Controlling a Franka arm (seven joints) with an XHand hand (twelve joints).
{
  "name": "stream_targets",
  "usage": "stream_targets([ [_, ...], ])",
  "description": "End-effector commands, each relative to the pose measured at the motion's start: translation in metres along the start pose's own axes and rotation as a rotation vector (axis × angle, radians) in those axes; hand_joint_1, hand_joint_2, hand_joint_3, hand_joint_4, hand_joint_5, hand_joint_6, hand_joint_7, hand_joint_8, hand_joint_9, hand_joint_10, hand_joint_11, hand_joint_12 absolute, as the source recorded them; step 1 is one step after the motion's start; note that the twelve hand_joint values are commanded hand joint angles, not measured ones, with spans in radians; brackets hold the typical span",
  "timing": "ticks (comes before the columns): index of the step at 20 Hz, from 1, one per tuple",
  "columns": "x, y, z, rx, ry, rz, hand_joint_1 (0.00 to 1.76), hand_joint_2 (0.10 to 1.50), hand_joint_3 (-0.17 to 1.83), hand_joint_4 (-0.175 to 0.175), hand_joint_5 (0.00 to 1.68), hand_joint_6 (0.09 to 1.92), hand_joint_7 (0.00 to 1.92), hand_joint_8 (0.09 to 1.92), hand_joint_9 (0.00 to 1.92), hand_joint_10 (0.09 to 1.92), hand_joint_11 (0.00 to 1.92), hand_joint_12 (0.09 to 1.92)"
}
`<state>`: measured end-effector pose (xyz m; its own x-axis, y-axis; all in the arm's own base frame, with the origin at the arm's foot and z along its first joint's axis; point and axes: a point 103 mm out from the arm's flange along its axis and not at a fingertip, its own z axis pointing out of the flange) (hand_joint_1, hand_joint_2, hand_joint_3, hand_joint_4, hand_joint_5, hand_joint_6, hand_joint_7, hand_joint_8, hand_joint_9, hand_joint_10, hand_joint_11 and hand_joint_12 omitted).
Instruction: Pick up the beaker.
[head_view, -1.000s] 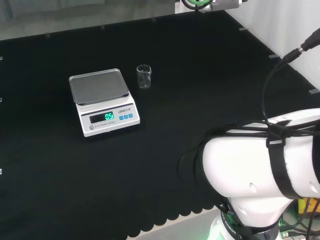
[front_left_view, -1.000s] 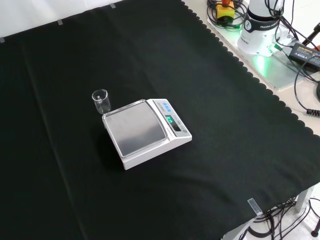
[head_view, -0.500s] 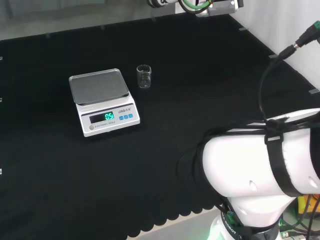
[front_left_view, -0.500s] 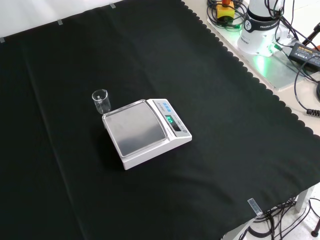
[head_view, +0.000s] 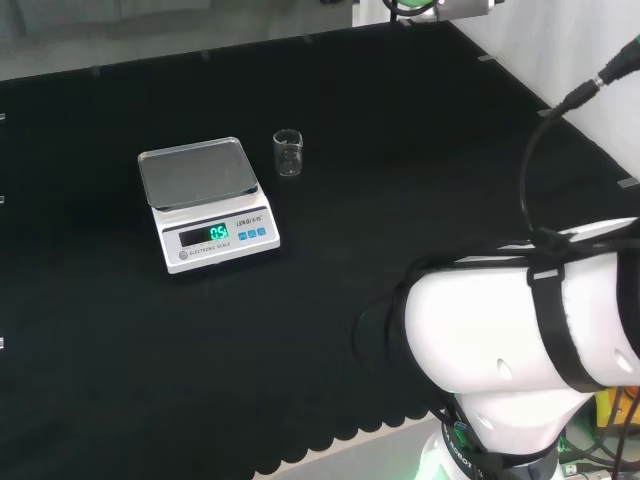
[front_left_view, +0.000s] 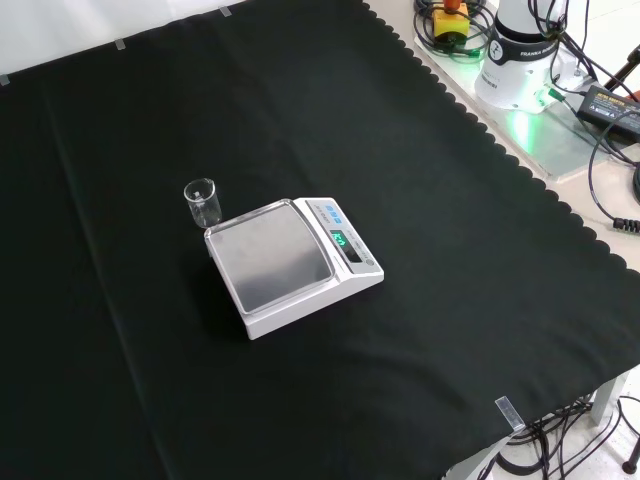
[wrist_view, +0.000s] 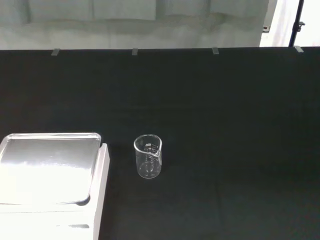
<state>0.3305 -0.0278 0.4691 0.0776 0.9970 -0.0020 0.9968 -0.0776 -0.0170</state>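
On the cloth: I see a small clear beaker (head_view: 288, 153) standing upright on the black cloth (head_view: 420, 160), untouched.
Beaker's place: at about 2 o'clock from the white scale (head_view: 205, 204) in the head view, just beside its steel pan (front_left_view: 270, 258) and apart from it.
Beaker's contents: looks empty from the wrist view.
Hand: I cannot tell its state.

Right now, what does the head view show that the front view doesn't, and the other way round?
Head view alone: the arm's big white link with its black straps, low at the right. Front view alone: a table leg, and cables on the floor at the lower right. Both: the beaker upright on the black cloth, close beside the scale without touching it, and the scale's pan bare.
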Motion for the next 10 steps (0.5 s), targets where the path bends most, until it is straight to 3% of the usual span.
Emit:
stream_targets([
  [1,-0.018,0.054,0.037,0.056,-0.018,-0.028,0.46,0.84,0.41,-0.106,0.23,0.09,0.01,0.78,0.12,0.86,0.37,1.34],
  [5,-0.019,0.079,0.052,0.077,-0.007,-0.04,0.46,0.85,0.4,-0.106,0.23,0.09,0.0,0.77,0.15,0.88,0.32,1.36],
  [10,-0.02,0.106,0.07,0.099,-0.006,-0.051,0.46,0.85,0.38,-0.106,0.23,0.09,0.0,0.75,0.01,0.86,0.28,1.38],
])
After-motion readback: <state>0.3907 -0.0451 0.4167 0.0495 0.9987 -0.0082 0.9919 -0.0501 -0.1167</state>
